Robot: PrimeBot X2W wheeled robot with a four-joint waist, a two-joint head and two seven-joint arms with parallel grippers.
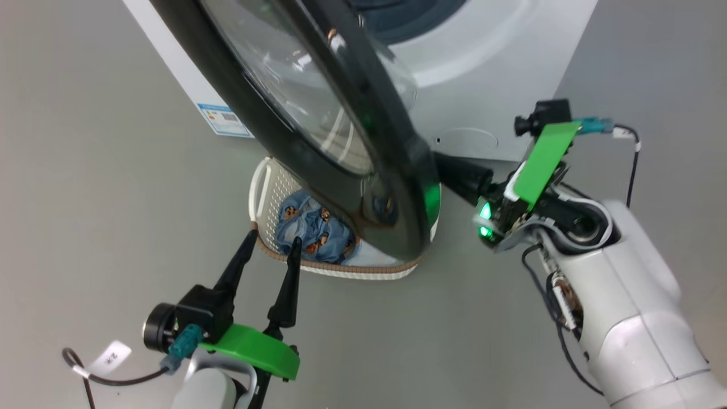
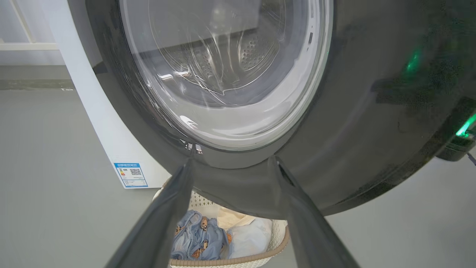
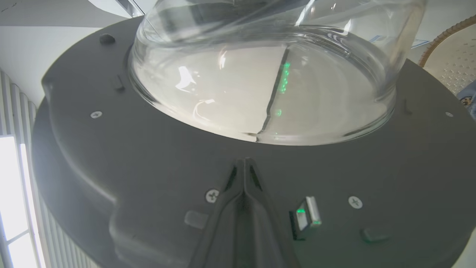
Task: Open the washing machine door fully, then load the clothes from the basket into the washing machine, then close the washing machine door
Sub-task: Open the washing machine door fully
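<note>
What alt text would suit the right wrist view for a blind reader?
The shut right gripper points its tips at the dark inner face of the washing machine door, just below its bulging clear glass window.

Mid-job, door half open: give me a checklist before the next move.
1. Glossy black round washing machine door fully open: not ok, only part-swung.
2. Right end effector on the door: ok, shut, tips at its grey inner face.
3. Left end effector out of the door's swing: likely not ok, open, close before its outer face.
4. Cream perforated plastic basket reachable: not ok, partly under the door.
5. Blue bear-print clothes in the basket: ok.
</note>
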